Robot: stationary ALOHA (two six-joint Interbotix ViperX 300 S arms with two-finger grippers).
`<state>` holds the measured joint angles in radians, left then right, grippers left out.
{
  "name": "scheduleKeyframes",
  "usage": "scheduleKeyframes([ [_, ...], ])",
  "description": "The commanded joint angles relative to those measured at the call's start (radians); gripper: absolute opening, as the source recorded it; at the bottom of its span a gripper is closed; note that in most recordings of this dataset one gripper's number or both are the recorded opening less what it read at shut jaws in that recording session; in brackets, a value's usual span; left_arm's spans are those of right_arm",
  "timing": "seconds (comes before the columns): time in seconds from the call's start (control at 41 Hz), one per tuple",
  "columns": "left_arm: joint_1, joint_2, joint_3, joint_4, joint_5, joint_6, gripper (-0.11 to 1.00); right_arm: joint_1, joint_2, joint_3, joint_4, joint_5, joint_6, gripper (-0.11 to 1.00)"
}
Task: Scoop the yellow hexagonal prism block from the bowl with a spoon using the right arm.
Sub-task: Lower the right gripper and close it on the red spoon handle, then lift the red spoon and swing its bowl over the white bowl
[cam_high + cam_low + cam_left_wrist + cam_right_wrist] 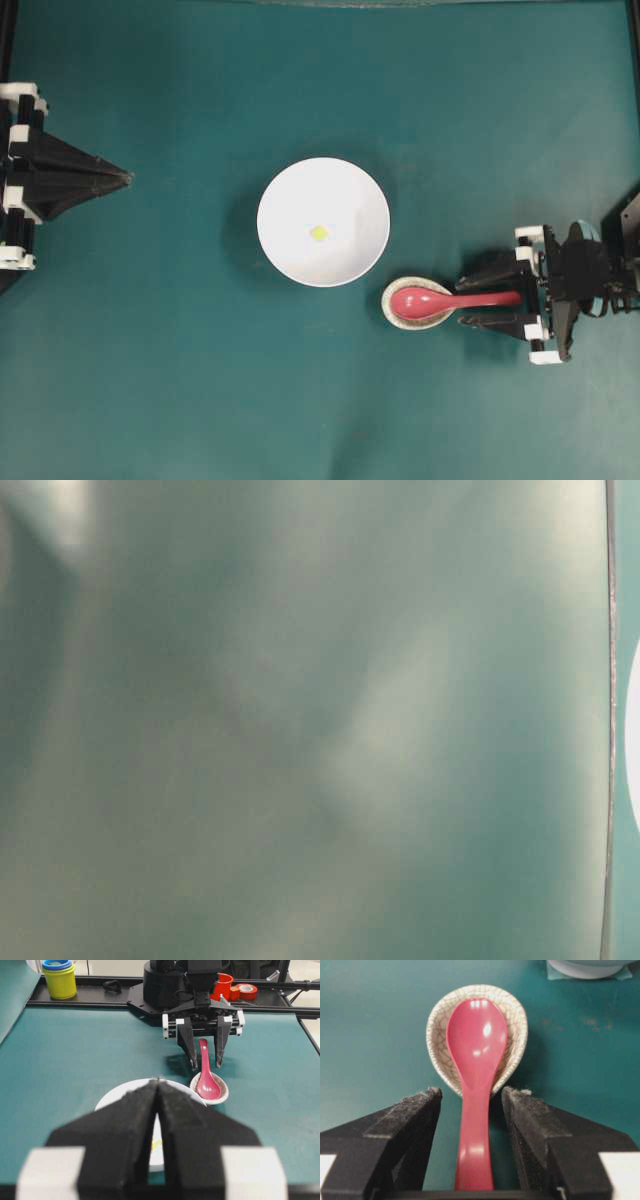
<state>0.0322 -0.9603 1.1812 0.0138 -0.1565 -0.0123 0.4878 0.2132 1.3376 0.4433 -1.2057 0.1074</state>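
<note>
So my right jaws are wide apart with the red-pink spoon handle running straight down the gap between them, and in my right wrist view there's teal showing on both sides of the handle, so neither pad is touching it. The scoop sits in the little crackled beige spoon rest at 12 o'clock from my fingertips. The handle's near end is cut off at the bottom of that view, so I can't see where it stops.

From overhead, the spoon and rest are just off the white bowl at about its 4 o'clock, near but whether the rims touch I can't tell. The yellow hexagonal prism block lies in the bowl close to the middle, tiny, just a bright speck.

My left jaws are pressed together, parked at 9 o'clock high above the teal tabletop, well apart from everything. They block most of the bowl in the left wrist view, and only a sliver of yellow shows beside them.

The table-level view is a teal-grey blur with a white curve at the right edge, nothing usable there.
</note>
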Motion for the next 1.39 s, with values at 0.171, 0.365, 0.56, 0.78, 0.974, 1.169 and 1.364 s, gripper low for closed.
scheduleKeyframes([
  [0.171, 0.002, 0.008, -0.017, 0.002, -0.008, 0.0, 0.02, 0.003, -0.011, -0.005, 0.002, 0.002, 0.002, 0.56],
  [0.365, 0.002, 0.009, -0.017, 0.003, -0.005, 0.0, 0.02, 0.003, -0.011, -0.003, 0.002, 0.0, 0.005, 0.56],
  [0.56, 0.002, 0.009, -0.017, 0.002, -0.003, 0.0, 0.02, 0.003, -0.011, -0.002, 0.002, 0.0, 0.005, 0.49],
  [0.78, 0.002, 0.008, -0.018, 0.002, -0.003, 0.0, 0.02, 0.003, -0.011, 0.0, 0.003, -0.003, 0.005, 0.32],
  [0.974, 0.002, 0.008, -0.017, 0.003, -0.003, 0.0, 0.02, 0.003, -0.011, -0.003, 0.003, -0.003, 0.006, 0.25],
  [1.169, 0.002, 0.008, -0.017, 0.002, -0.003, 0.0, 0.02, 0.003, -0.044, -0.002, 0.005, -0.005, 0.006, 0.26],
  [1.364, 0.002, 0.008, -0.017, 0.003, -0.006, 0.002, 0.02, -0.003, -0.15, 0.005, 0.005, 0.009, -0.006, 0.25],
])
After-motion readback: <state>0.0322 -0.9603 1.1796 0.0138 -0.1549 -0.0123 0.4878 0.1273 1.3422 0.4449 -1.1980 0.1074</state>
